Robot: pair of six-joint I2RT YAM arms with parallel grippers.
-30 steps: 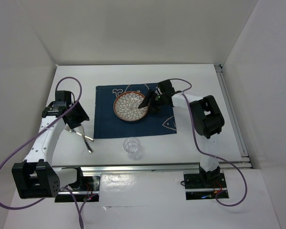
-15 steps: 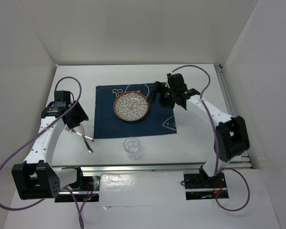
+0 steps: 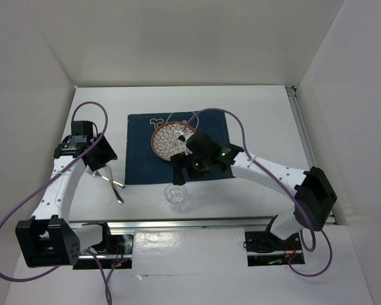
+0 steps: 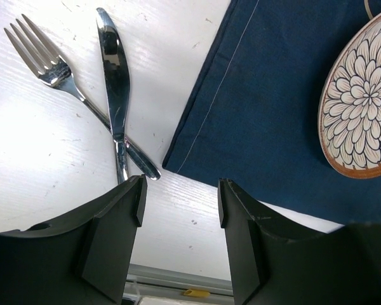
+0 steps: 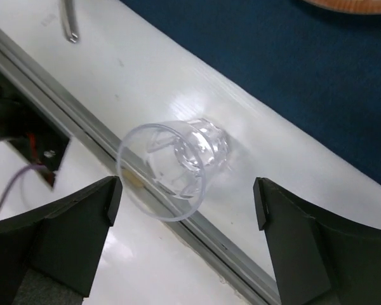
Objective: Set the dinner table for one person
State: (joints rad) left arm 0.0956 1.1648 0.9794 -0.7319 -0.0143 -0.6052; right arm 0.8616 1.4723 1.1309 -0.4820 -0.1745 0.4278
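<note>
The white dinner table [image 3: 260,114] carries a dark blue placemat [image 3: 143,149] with a flower-patterned plate [image 3: 167,141] on it. A clear glass [image 3: 176,195] stands upright on the table just in front of the placemat. My right gripper [image 3: 180,171] hovers open above it; in the right wrist view the glass [image 5: 178,165] shows between and below the spread fingers [image 5: 82,229]. A fork [image 4: 47,67] and a knife [image 4: 116,89] lie crossed left of the placemat [image 4: 267,108]. My left gripper [image 4: 180,203] is open and empty above them.
A metal rail [image 5: 197,232] runs along the table's near edge, close in front of the glass. Another rail [image 3: 308,152] runs along the right side. White walls enclose the table. The right arm reaches across the placemat's near right corner.
My right arm has swung from the far right side of the plate over to the near side, above the glass. The left arm has not moved.
</note>
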